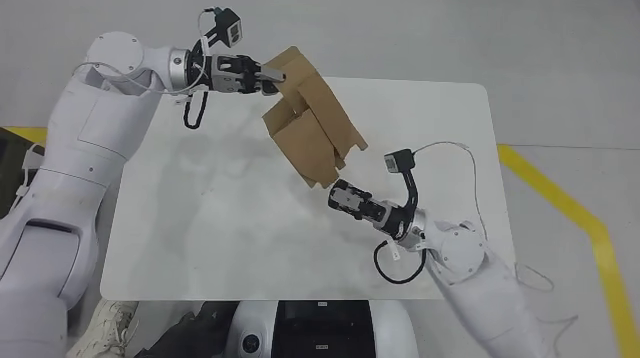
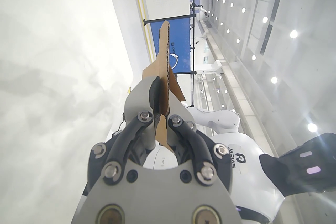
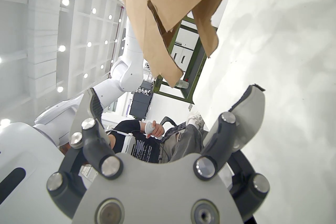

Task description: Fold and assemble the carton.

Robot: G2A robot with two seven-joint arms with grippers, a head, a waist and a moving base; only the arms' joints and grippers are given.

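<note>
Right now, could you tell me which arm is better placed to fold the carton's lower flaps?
Likely right: its claw is open just short of those flaps; the left claw grips the carton.

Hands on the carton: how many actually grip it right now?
1. The left hand is shut on a flap at the carton's far edge. The right hand is open just off its near corner, not touching it.

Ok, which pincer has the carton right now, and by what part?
The left pincer is shut on the carton, clamping the edge of one flap. The right pincer is open near its opposite corner, holding nothing.
</note>
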